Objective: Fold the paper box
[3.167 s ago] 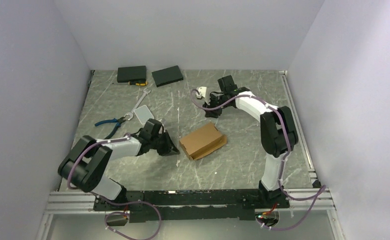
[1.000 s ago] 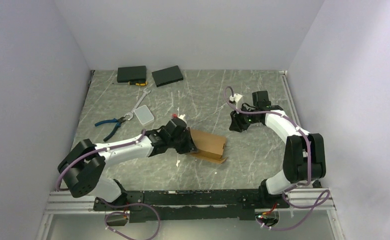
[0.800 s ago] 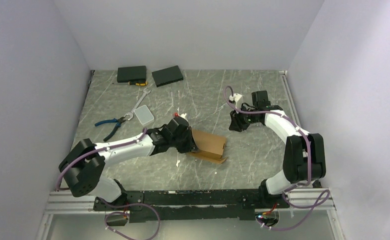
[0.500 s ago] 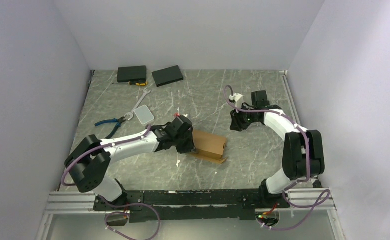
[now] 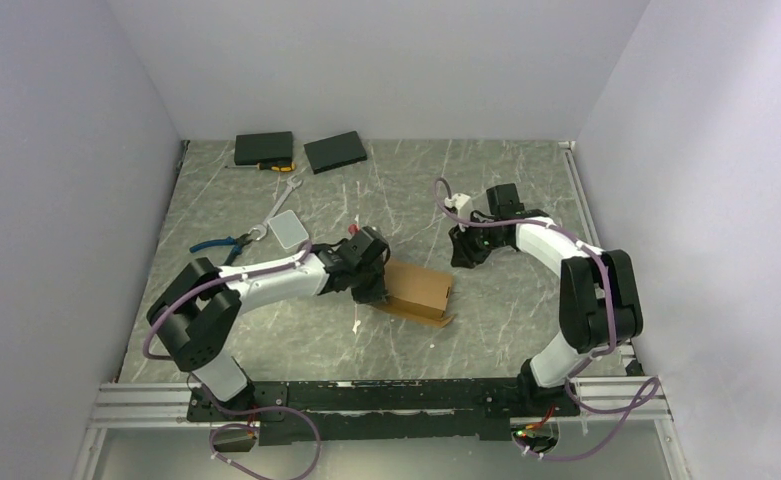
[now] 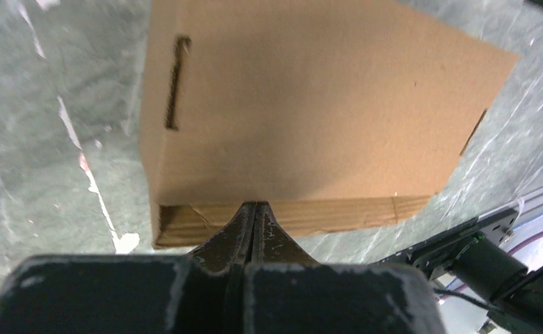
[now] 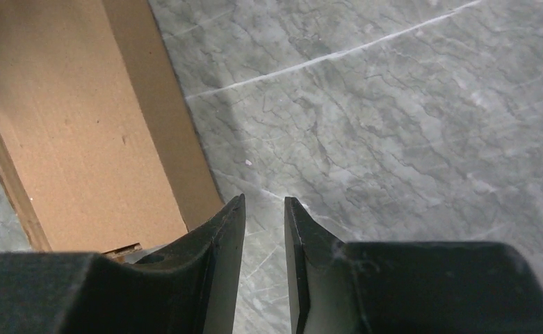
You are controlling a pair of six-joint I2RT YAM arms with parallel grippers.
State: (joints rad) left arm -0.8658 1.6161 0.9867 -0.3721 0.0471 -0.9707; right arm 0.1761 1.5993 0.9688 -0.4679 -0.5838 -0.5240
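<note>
While left pincer sits closed at the corrugated box, right pincer stands open.

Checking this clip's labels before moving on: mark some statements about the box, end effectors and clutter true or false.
1. The left end effector is shut, tips against an edge of the paper box. True.
2. The right end effector grips the box. False: it hangs over the table beside it, holding nothing.
3. Two black slabs lie at the table's far left. True.
4. The pliers rest on the box. False: they lie on the table, apart from it.
</note>
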